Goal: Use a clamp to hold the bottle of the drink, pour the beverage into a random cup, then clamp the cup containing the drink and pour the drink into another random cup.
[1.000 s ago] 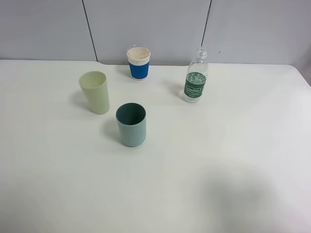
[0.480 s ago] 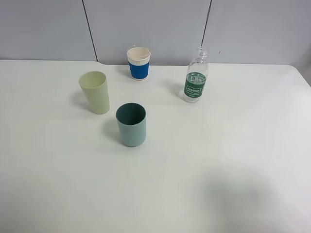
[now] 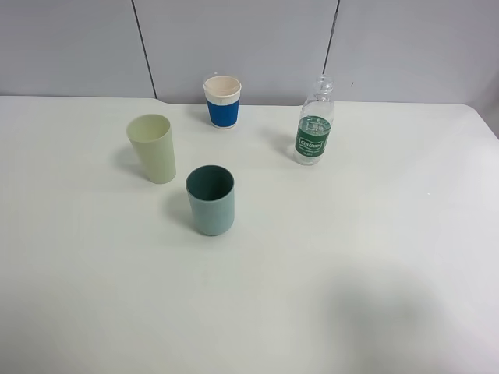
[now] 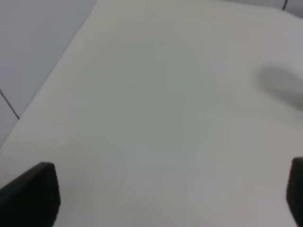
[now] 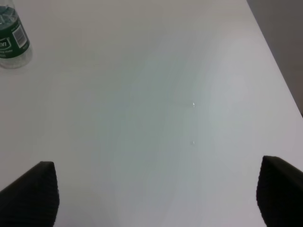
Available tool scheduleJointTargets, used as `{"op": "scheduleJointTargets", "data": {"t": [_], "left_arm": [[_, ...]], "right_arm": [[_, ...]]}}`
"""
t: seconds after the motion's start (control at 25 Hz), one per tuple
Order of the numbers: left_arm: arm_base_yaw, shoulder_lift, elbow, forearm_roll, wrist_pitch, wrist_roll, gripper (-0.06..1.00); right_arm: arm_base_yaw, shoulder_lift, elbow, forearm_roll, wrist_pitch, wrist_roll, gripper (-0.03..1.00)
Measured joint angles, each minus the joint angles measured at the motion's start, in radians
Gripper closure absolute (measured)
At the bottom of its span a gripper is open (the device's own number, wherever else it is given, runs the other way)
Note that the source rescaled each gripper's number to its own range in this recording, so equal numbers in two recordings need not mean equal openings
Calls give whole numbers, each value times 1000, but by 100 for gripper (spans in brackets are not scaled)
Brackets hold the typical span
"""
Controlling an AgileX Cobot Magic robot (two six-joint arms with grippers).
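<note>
Cups only overhead; bottle maybe cropped at right wrist.

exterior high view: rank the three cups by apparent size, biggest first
1. teal cup and pale green cup: these look about alike. The green one reads slightly taller, the teal wider, and the teal stands nearer the camera, so no firm order.
2. blue-sleeved paper cup: clearly smallest, though it stands farthest back.

White table with clear bottle, blue-sleeved cup, pale green cup, teal cup.
</note>
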Motion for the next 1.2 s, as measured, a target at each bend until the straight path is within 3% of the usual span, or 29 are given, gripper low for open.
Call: {"op": "scheduleJointTargets", "data": {"t": [0.6, 0.92, 1.2], "left_arm": [[4, -19, 42, -35, 20, 1, 4], [-166, -19, 42, -36, 20, 1, 4], [-123, -19, 42, -34, 20, 1, 4]], "right_arm": [[0, 0, 0, 0, 0, 0, 30], [0, 0, 0, 0, 0, 0, 30], [0, 0, 0, 0, 0, 0, 30]]}}
